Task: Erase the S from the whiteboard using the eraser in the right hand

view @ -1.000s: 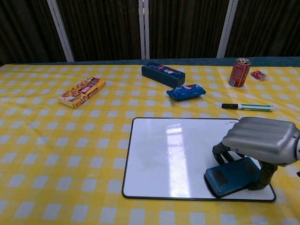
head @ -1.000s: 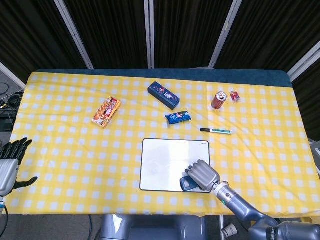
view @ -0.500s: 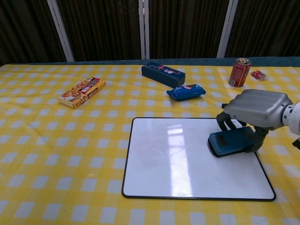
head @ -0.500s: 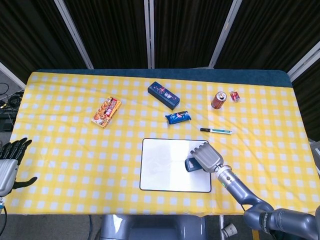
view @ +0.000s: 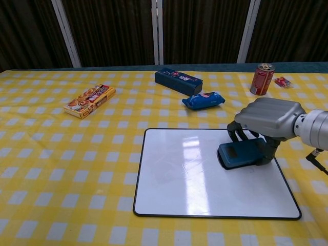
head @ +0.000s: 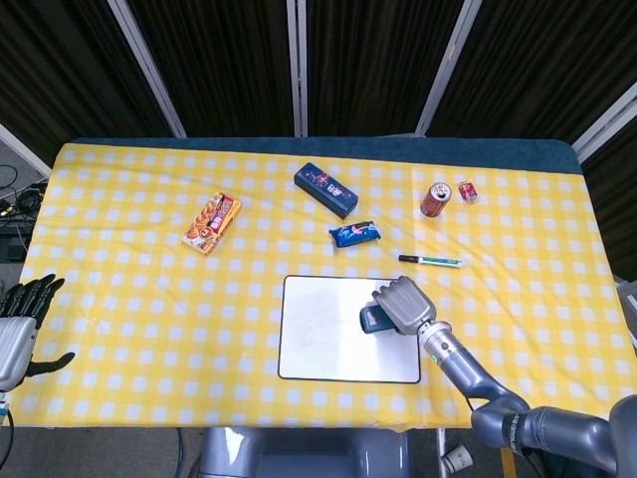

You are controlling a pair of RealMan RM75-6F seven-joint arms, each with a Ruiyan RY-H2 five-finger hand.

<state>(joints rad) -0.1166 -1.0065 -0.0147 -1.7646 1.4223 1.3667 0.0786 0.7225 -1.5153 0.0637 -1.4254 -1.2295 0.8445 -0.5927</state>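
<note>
The whiteboard [head: 328, 339] [view: 179, 174] lies flat near the table's front edge, and I see no mark on its white surface. My right hand [head: 401, 306] [view: 266, 119] grips the dark blue eraser [head: 373, 319] [view: 240, 154] and presses it on the board's upper right part. My left hand [head: 20, 324] hangs open off the table's left edge, showing only in the head view.
A marker pen [head: 430, 261] lies just behind the board at the right. Further back are a blue snack packet [head: 354, 234] [view: 203, 100], a dark blue box [head: 326, 188] [view: 179, 81], a red can [head: 435, 199] [view: 262, 79] and an orange snack box [head: 212, 222] [view: 90, 100].
My right hand has slid the eraser from the board's lower right corner up to its upper right part and a little leftward. The left hand has not moved.
</note>
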